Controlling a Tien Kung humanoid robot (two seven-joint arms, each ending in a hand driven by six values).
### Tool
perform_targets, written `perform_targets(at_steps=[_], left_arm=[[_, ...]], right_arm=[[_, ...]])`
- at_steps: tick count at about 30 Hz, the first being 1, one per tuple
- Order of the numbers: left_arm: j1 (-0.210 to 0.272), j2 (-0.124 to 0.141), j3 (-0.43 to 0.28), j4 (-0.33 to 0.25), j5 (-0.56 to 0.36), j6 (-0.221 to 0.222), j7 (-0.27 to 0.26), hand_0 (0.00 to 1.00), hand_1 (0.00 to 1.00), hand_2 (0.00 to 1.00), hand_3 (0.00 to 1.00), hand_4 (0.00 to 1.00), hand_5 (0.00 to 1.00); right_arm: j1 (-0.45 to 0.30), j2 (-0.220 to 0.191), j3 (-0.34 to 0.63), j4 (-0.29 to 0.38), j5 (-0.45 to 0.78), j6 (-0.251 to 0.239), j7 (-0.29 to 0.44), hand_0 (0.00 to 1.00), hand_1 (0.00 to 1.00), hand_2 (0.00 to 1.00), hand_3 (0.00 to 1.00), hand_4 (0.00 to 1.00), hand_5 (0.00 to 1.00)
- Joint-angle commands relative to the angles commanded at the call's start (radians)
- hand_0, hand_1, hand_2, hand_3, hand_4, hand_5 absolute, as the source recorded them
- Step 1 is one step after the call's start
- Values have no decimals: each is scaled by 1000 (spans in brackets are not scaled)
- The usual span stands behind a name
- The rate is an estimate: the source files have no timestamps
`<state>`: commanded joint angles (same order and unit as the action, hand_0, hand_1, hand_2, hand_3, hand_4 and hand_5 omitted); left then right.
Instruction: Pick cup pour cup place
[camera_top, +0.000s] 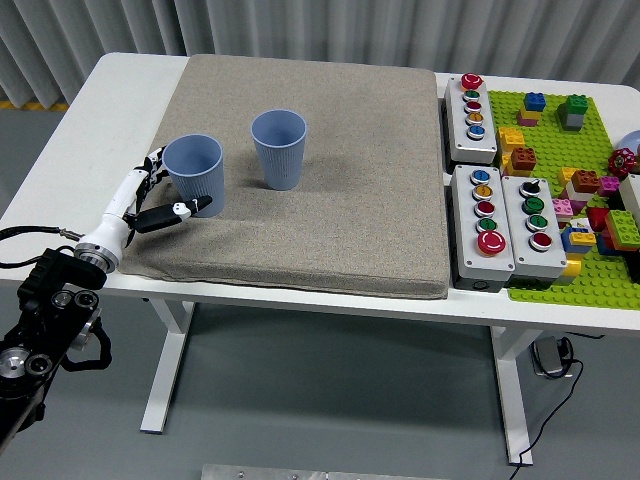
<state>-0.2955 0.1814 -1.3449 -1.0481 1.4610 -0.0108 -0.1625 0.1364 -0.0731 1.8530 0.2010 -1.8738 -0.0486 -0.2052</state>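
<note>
Left cup (195, 172) is flanked by the spread left hand (152, 200), not yet gripped; lifting, pouring into far cup (279, 148), placing remain

Left hand (150, 195): white w/ black fingertips, silver wrist cuff; black arm (50, 320), thin black cable.
</note>
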Motion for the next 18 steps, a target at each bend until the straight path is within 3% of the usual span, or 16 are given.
perform_targets(at_steps=[18], left_arm=[[-48, -4, 29, 46, -2, 0, -1, 934, 915, 998, 998, 988, 336]], right_arm=[[9, -1, 1, 0, 3, -2, -1, 701, 710, 693, 649, 138, 343]])
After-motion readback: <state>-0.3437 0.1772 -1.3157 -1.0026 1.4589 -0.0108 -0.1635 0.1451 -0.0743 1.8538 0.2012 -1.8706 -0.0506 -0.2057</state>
